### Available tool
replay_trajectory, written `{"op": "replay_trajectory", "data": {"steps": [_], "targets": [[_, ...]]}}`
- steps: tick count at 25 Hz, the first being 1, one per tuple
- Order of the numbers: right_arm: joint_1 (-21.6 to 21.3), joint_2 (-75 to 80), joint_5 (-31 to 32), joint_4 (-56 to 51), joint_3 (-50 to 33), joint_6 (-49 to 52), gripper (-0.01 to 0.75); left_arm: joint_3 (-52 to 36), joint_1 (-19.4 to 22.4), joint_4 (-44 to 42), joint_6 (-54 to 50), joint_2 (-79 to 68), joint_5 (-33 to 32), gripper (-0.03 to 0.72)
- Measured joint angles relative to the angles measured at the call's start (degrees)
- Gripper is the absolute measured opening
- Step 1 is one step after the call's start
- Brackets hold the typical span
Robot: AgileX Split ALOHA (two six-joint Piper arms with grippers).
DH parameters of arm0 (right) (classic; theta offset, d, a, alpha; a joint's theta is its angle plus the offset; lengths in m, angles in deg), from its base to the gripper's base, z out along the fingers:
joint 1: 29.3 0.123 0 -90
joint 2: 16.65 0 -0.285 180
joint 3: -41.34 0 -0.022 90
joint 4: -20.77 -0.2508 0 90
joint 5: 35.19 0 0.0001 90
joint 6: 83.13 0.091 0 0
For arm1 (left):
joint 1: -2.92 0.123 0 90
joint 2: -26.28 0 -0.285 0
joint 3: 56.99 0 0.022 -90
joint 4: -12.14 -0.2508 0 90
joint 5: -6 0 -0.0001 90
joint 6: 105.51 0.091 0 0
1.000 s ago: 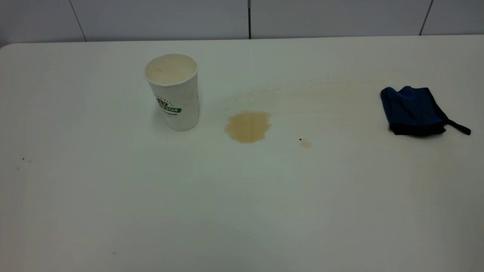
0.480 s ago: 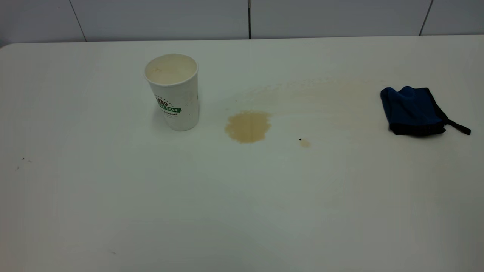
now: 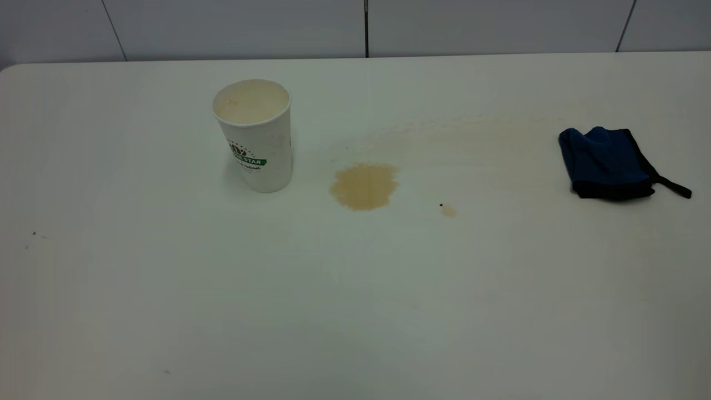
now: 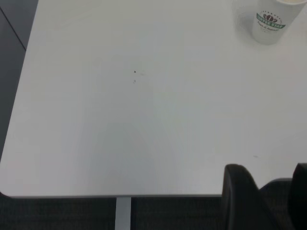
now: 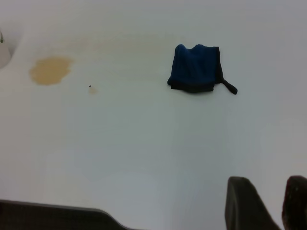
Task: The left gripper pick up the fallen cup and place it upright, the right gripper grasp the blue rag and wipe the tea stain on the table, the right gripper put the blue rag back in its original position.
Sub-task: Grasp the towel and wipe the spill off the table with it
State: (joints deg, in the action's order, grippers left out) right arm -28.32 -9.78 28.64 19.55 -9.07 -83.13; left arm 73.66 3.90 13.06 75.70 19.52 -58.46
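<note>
Cup (image 3: 253, 134) stands upright on the table (image 3: 355, 311), toward the far left part, its green logo facing the near edge. Stain (image 3: 364, 186) lies just right of it near the table's middle, a small brown spot (image 3: 446, 210) farther right, and faint tan smears reach from the stain toward the rag (image 3: 608, 162), which lies bunched near the right edge with its black strap trailing rightward.

Neither gripper shows in the exterior view. In the left wrist view the left gripper (image 4: 266, 199) sits at the near edge of the table, two dark fingertips (image 4: 240, 191) with a gap between them, holding nothing; the cup (image 4: 269, 20) is well apart from them. In the right wrist view the right gripper (image 5: 264, 203) hangs over the near part of the table, its fingers (image 5: 244, 201) a little apart and empty, with the rag (image 5: 195, 68) well beyond them and the stain (image 5: 50, 70) farther off to the side.
</note>
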Motion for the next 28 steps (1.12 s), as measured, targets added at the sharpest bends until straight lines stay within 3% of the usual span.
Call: {"op": "replay_trajectory", "data": {"steps": [12,15,21,28], "targets": [[0.0,0.0,-0.1,2.8,0.7,7.0,0.264,0.0,0.0,0.0,0.0,0.0,0.0,0.278],[0.0,4.2,-1.1,2.6,4.3,5.5,0.359,0.0,0.0,0.0,0.0,0.0,0.0,0.278],[0.0,30.2,-6.6,5.0,15.3,2.9,0.681,0.0,0.0,0.0,0.0,0.0,0.0,0.278],[0.0,62.3,-18.7,5.6,26.7,-4.7,0.727,0.0,0.0,0.0,0.0,0.0,0.0,0.278]]}}
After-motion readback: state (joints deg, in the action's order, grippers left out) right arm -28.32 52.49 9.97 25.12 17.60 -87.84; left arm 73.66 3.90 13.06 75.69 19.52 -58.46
